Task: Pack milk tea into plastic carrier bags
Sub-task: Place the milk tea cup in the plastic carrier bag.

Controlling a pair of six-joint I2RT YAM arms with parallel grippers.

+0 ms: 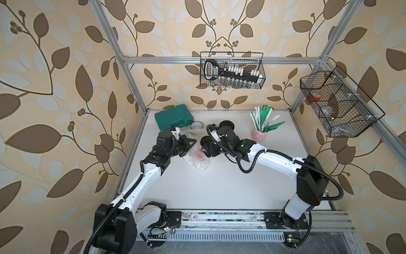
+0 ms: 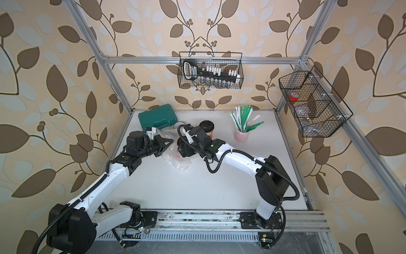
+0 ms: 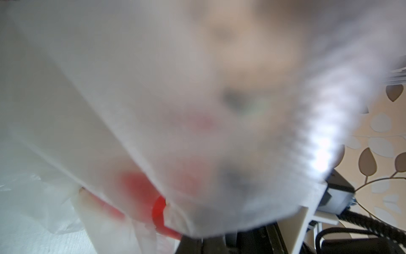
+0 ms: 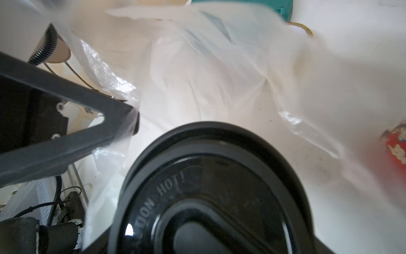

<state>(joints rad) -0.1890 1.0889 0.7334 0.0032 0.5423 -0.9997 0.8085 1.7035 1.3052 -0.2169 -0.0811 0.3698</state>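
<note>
1. Left gripper [image 1: 191, 142]: jaws pressed tight together on a fold of the plastic bag [image 1: 197, 163], close to its mouth; same pinch plain in the right wrist view, thin film caught at the tip of a black finger [image 4: 119, 125].
2. Right gripper [image 1: 206, 150]: jaws spread wide around the held cup [image 1: 205, 140], gripped on the body below the black lid [image 4: 211, 193]; fingertips themselves hidden under lid and film.
3. Held cup: at the mouth of the bag, between the two grippers; red wall visible through the film in both top views; base on the table or off it, impossible to tell.
4. Bag: transparent, crumpled, one side raised in the left gripper, the rest sagging onto the white table [image 1: 219, 187] toward the front; left wrist view almost wholly veiled by blurred film [image 3: 153, 88], with a red patch behind it.
5. Second cup [image 1: 226, 125]: upright on the table, behind the right arm's wrist, outside the bag; seen in both top views [image 2: 207, 127]; patterned red side at the edge of the right wrist view [image 4: 395, 145].
6. Around the work: green case [image 1: 173, 118] at the back left of the table; tape roll [image 1: 197, 125] just to the right of it, near the bag's raised side; pink cup of straws [image 1: 260, 134] at the back right, well apart from the bag; two wire baskets [image 1: 231, 70] hung on the frame above.
</note>
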